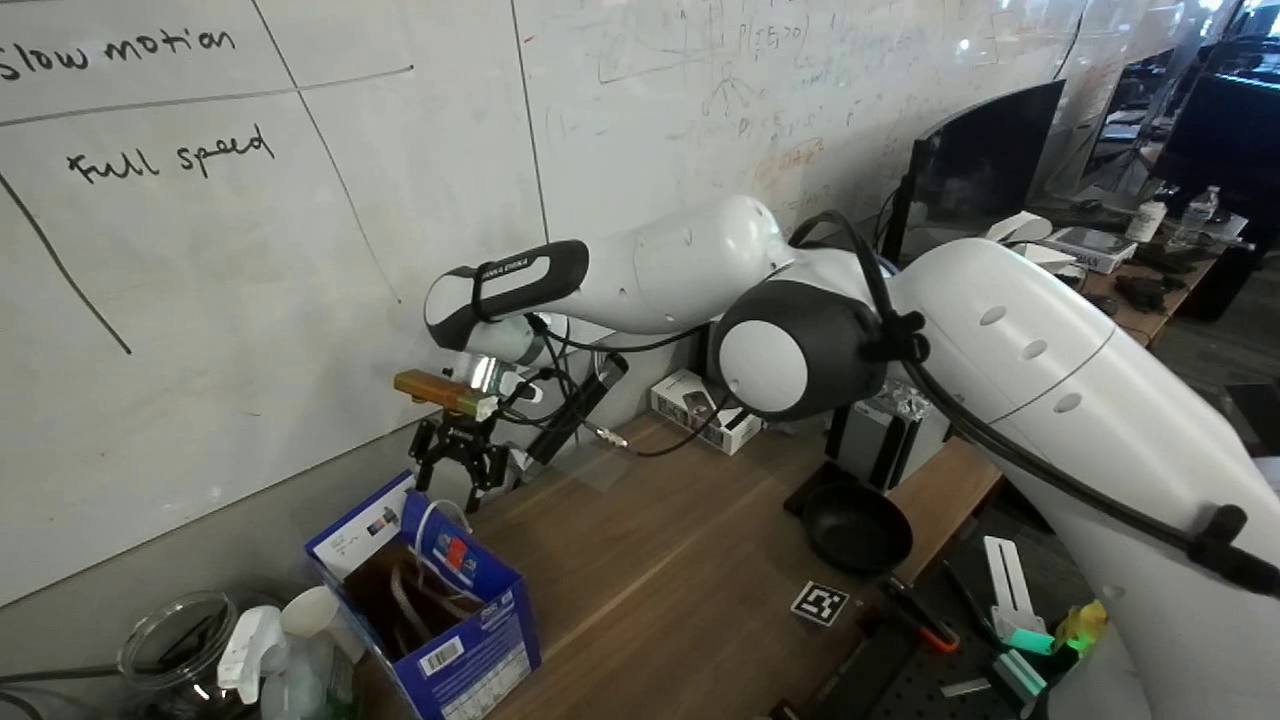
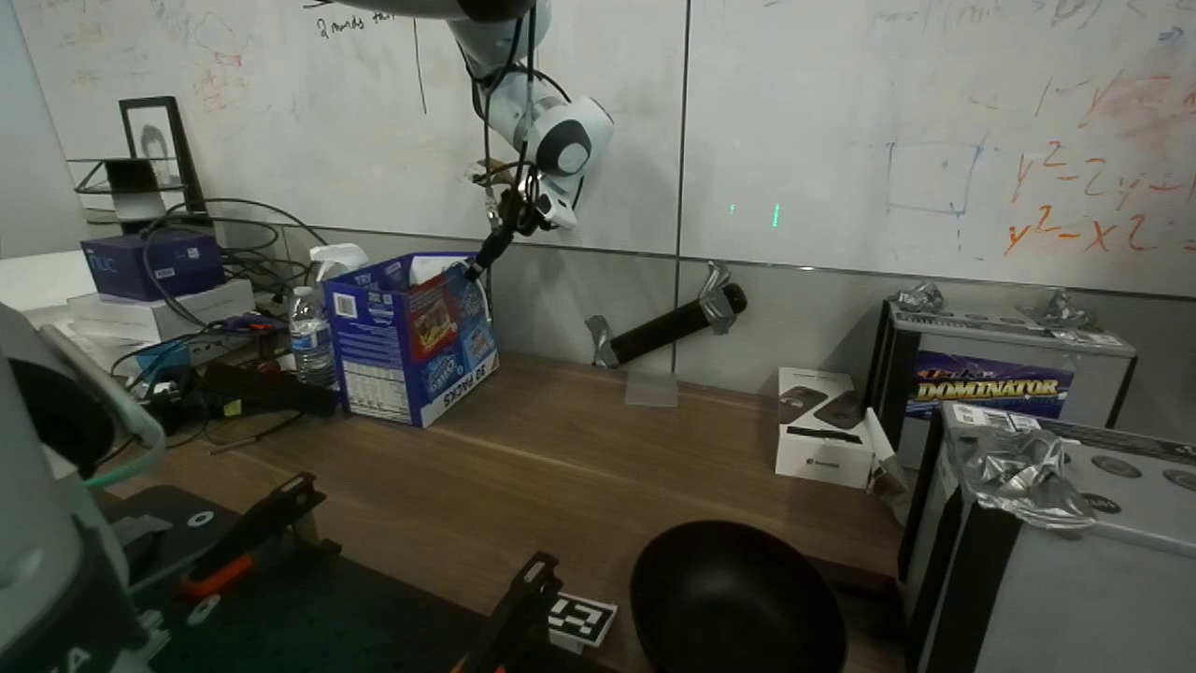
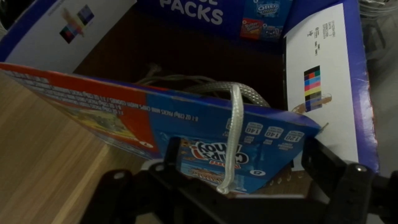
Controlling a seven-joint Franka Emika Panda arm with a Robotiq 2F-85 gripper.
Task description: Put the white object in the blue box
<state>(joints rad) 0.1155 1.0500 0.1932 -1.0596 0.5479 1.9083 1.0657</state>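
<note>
One black gripper (image 1: 448,492), having two fingers (image 3: 172,154), is at the end of one white and black jointed arm (image 1: 690,265). We see these two fingers wide apart, and nothing is clamped between them. They are near one top edge of one blue printed cardboard box (image 1: 505,618); whether they touch it, we cannot tell.

We count one thin white braided cord (image 3: 234,133). Its loops, whose exact number we cannot tell, lie inside the box. In the wrist view we see one end of it, which passes over the near top edge and hangs down at the outer side; there it appears between the two fingers, but it is not gripped.

Beside the box we find, in an exterior view, one clear spray bottle with white head (image 1: 255,640), one white cylindrical container (image 1: 315,612) and one clear round jar (image 1: 180,650). By the edge of the brown wooden table (image 1: 640,560) we count one round black pan (image 2: 733,598) and one square black-and-white marker (image 2: 581,619), seen in both exterior views. One white printed carton (image 2: 824,455) lies on this table. In an exterior view we count two grey box-shaped cases (image 2: 1074,589) with crumpled silvery material (image 2: 1028,477), and one black cylinder (image 2: 663,332) with silver tape (image 2: 719,308) at two ends, against the grey wall (image 2: 551,308).
</note>
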